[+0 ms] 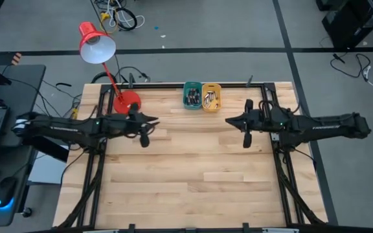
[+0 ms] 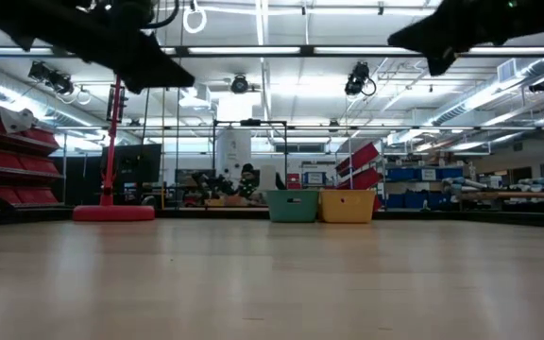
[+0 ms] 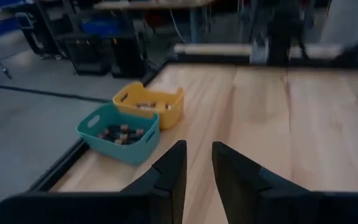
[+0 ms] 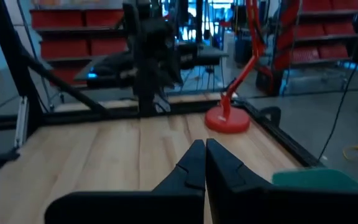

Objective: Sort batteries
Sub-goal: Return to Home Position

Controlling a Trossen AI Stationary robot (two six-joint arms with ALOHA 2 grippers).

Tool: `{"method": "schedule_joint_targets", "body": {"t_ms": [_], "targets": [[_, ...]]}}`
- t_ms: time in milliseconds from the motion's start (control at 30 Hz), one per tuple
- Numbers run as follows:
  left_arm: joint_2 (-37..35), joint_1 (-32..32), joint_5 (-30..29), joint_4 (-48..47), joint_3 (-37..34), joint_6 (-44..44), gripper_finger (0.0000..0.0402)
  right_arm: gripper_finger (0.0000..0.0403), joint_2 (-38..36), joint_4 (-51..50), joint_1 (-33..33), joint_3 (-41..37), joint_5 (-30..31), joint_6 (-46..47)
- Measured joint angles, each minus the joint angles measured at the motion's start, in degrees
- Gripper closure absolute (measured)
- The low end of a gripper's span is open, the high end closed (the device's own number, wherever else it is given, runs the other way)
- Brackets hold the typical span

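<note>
The batteries lie in two small bins at the table's far edge. Some sit in the teal bin point(image 1: 192, 96) point(image 3: 118, 133), others in the yellow bin point(image 1: 212, 96) point(image 3: 150, 106) beside it. In the low view the teal bin point(image 2: 292, 205) and yellow bin point(image 2: 348, 205) stand side by side and their walls hide the batteries. My left gripper point(image 1: 155, 120) point(image 3: 198, 158) hovers above the table left of the bins, slightly open and empty. My right gripper point(image 1: 227, 120) point(image 4: 204, 158) hovers right of the bins, shut and empty. The two grippers point toward each other.
A red desk lamp point(image 1: 127, 100) point(image 2: 113, 212) point(image 4: 227, 119) stands on the far left part of the table, close behind my left arm. The bare wooden table point(image 1: 193, 175) stretches toward the near edge. A black frame rail point(image 1: 173, 85) runs along the far edge.
</note>
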Motion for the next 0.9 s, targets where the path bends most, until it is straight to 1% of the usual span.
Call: {"method": "schedule_joint_targets", "body": {"t_ms": [67,200,400,467,700,800,900], "targets": [[-2.9,0.7,0.9,3.1,-2.9,-1.5,0.0310,0.0403,-1.3,0.0,0.2,-2.1,0.8,0.6],[-9.0,1.7,1.4,4.3,-7.8,-2.7,0.0310,0.0403,-3.3,1.1,0.4,-5.2,1.1,-0.3],[-16.4,2.6,1.5,3.4,-13.1,-3.9,0.0310,0.0403,-8.3,3.8,0.4,-8.9,1.0,-2.7],[-17.6,2.6,1.8,5.2,-14.4,-4.7,0.0310,0.0403,-10.8,3.4,0.4,-10.0,0.8,-2.5],[-22.1,2.6,2.9,7.1,-19.5,-6.2,0.0310,0.0403,-18.0,4.0,0.4,-14.4,0.5,-1.0],[-23.1,2.6,3.2,8.6,-21.3,-7.0,0.0310,0.0403,-19.6,4.4,0.4,-16.1,-0.1,0.9],[-23.4,2.6,4.5,13.5,-23.7,-7.1,0.0310,0.0403,-19.9,5.6,0.4,-18.0,-0.6,3.6]]}}
